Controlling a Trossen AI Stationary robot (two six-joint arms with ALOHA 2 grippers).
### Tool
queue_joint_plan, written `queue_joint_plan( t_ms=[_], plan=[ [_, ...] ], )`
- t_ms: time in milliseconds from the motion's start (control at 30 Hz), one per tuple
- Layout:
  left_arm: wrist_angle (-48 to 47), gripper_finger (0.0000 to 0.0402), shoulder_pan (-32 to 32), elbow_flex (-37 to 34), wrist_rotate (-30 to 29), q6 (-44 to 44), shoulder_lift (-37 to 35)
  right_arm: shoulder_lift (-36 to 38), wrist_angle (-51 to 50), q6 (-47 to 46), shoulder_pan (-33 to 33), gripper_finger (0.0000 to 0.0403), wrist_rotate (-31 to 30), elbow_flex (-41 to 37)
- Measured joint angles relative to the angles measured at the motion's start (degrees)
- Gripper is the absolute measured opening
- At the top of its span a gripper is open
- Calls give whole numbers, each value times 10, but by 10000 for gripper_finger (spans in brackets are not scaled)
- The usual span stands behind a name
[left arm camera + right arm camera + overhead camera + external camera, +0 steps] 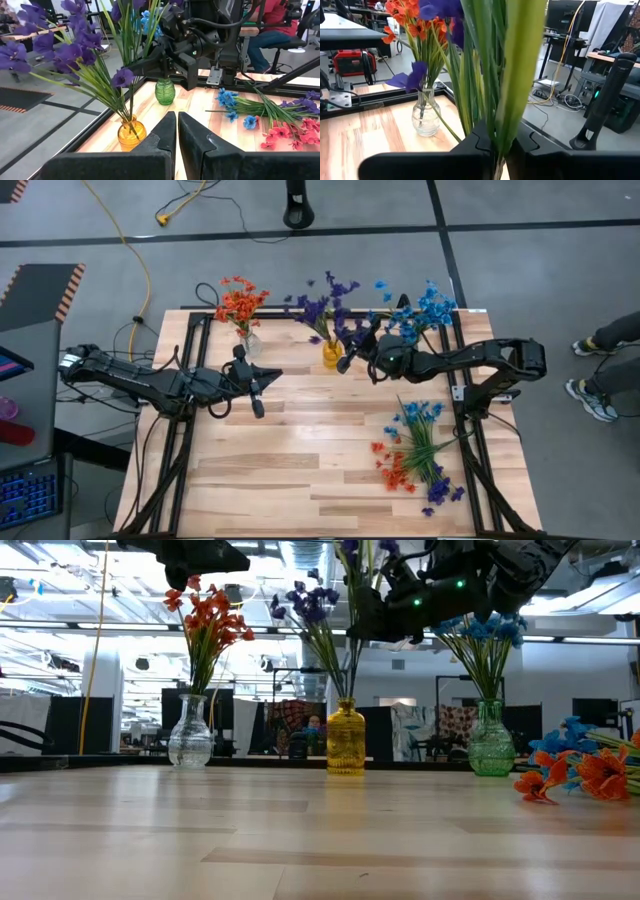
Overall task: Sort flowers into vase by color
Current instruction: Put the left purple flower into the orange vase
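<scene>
Just above the yellow vase (331,352), the right gripper (345,363) pinched a purple sprig's stems (506,75) between barely parted fingers; easing apart slowly should let it settle. The left gripper (257,402) waited shut beside the vase. Unsorted flowers (415,452) lay nearer on the counter (300,460). The vase's mouth stayed hidden.

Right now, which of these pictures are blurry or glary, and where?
Right wrist view: the green stems against the lens are soft, while the clear vase is sharper. Low view: bright ceiling lights wash out the background and the bare tabletop shines. High view: evenly lit.
</scene>
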State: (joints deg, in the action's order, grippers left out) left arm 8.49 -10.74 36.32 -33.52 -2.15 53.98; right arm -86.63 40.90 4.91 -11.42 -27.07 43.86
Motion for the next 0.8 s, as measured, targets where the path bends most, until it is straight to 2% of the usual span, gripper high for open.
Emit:
queue_joint_plan(
  t_ms=[233, 367, 800],
  plan=[
    [0, 4, 0, 0, 0, 0, 0, 0, 0, 0, 0, 57, 0, 0],
    [0, 4, 0, 0, 0, 0, 0, 0, 0, 0, 0, 73, 0, 0],
    [0, 4, 0, 0, -1, 0, 0, 0, -65, -95, 0, 205, 0, 0]
  ],
)
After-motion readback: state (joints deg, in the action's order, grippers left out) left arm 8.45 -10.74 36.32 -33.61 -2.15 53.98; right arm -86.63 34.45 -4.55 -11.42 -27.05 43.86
